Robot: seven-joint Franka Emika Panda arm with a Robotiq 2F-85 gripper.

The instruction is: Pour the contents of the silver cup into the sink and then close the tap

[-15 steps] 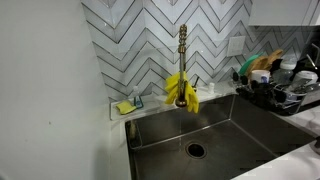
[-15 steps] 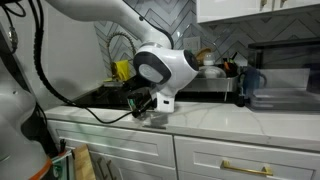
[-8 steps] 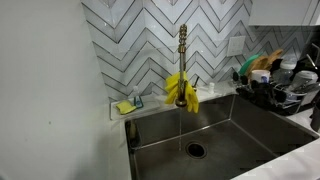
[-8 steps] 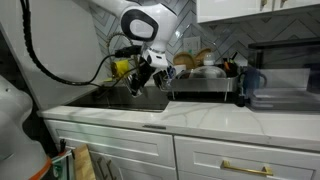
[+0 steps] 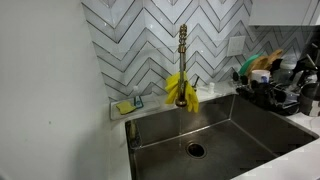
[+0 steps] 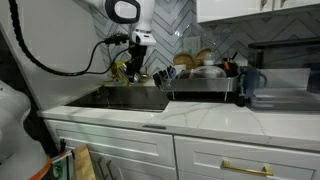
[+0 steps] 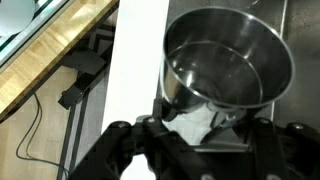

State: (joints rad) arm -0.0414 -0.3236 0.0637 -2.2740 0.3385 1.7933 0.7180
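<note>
In the wrist view my gripper (image 7: 205,128) is shut on the silver cup (image 7: 228,55). The cup is upright, and its shiny inside faces the camera. In an exterior view the gripper (image 6: 135,70) hangs above the dark steel sink (image 6: 128,97), close to the tap. The sink (image 5: 240,135) has a round drain in its floor. The slim brass-gold tap (image 5: 183,45) stands behind it with yellow gloves (image 5: 181,90) draped over it. A dark part of my arm (image 5: 308,92) shows at the right edge of that view. I cannot tell whether water is running.
A dish rack (image 6: 203,78) full of dishes stands on the counter beside the sink; it also shows in an exterior view (image 5: 275,90). A sponge holder (image 5: 128,105) sits at the back corner. A white countertop strip (image 7: 140,55) lies beside the cup. A dark appliance (image 6: 283,75) stands further along.
My arm has lifted the cup from the counter's front edge and carried it up and back over the sink, towards the tap.
</note>
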